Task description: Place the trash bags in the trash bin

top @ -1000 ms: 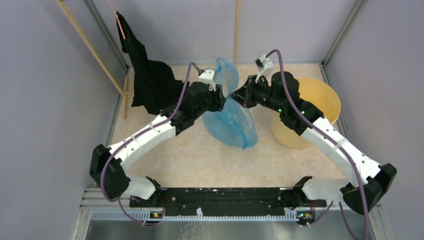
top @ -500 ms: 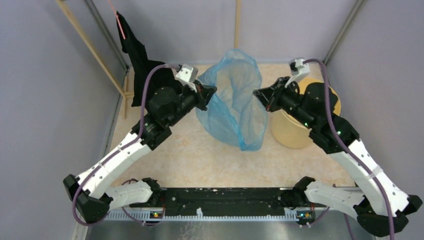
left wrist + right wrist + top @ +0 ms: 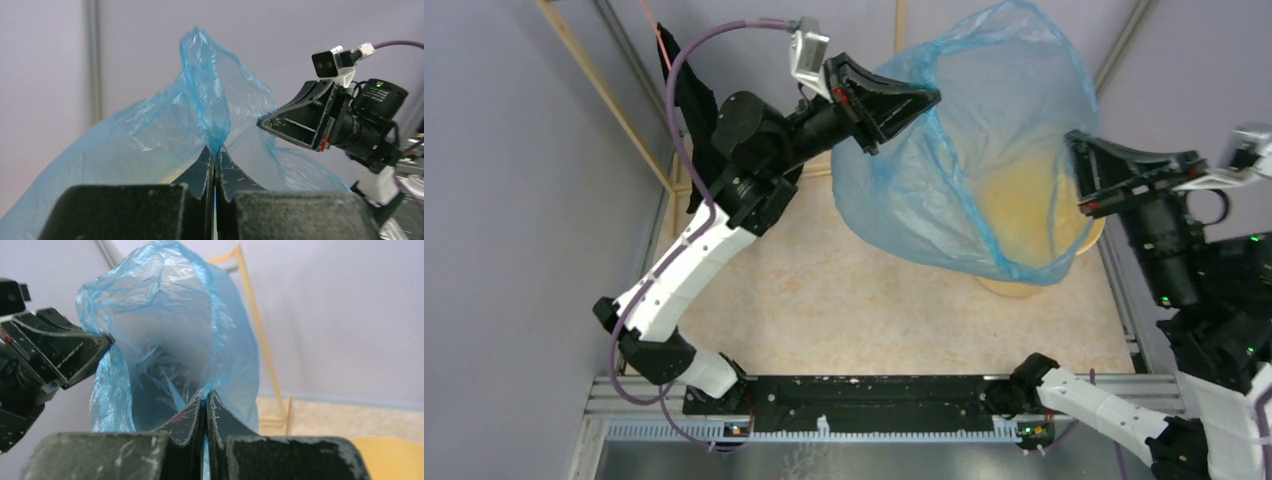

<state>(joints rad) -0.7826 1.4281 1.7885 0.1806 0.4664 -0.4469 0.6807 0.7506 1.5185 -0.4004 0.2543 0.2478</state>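
The light-blue trash bag [image 3: 969,160] hangs spread open in the air between both grippers, high above the table. My left gripper [image 3: 932,96] is shut on the bag's left rim; in the left wrist view [image 3: 215,152] the film bunches between its tips. My right gripper [image 3: 1072,140] is shut on the right rim, as the right wrist view [image 3: 205,396] shows. The yellow trash bin [image 3: 1024,285] stands at the right of the table, mostly seen through the bag; its corner shows in the right wrist view [image 3: 390,455].
A black cloth [image 3: 699,120] hangs on a wooden rack [image 3: 599,85] at the back left. Grey walls close in the beige table [image 3: 844,300] on three sides. The arm bases' black rail [image 3: 864,395] lies at the near edge.
Both arms have lifted and pulled apart. The bag has risen, opened wide and moved right, and now hangs over the yellow bin.
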